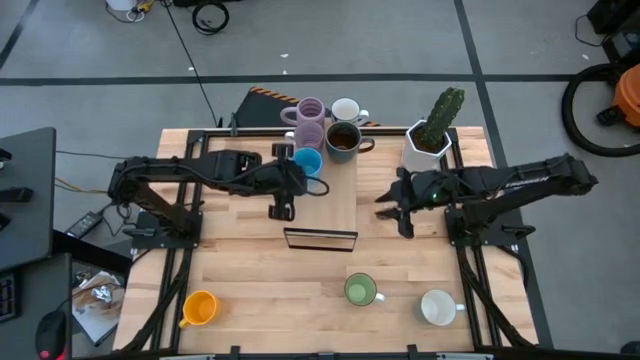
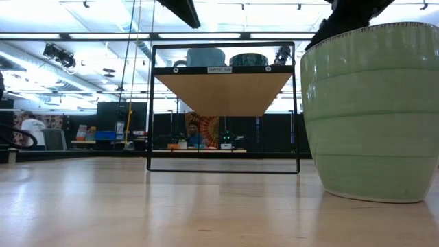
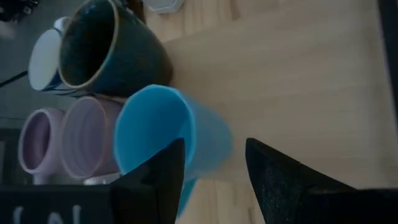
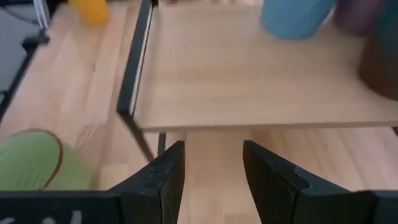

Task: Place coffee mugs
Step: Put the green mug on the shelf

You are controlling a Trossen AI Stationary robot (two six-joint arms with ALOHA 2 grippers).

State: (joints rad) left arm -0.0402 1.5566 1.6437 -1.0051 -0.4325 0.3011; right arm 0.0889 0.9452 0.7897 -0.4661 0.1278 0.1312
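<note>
A raised wooden shelf (image 1: 322, 205) in a black frame stands mid-table. On its far part stand two lilac mugs (image 1: 309, 118), a white mug (image 1: 346, 109), a dark blue-green mug (image 1: 343, 140) and a blue mug (image 1: 308, 162). My left gripper (image 3: 214, 146) is open over the shelf, just on the near side of the blue mug (image 3: 158, 134). My right gripper (image 4: 213, 146) is open and touches nothing. It hovers right of the shelf (image 4: 249, 81), pointing left. A green mug (image 1: 360, 290), a second white mug (image 1: 438, 307) and an orange mug (image 1: 200, 307) stand on the table's near part. My left gripper has one finger (image 3: 165, 171) showing in front of the blue mug's rim (image 3: 134, 146), while the other finger stands off to the mug's side. I cannot tell whether either finger touches the mug. The mug stands upright on the shelf.
A white faceted planter with a cactus (image 1: 430, 135) stands at the table's far right, close behind my right arm. The near half of the shelf top is bare. In the low view the green mug (image 2: 370, 110) fills the right side, with the shelf frame (image 2: 223, 168) behind it.
</note>
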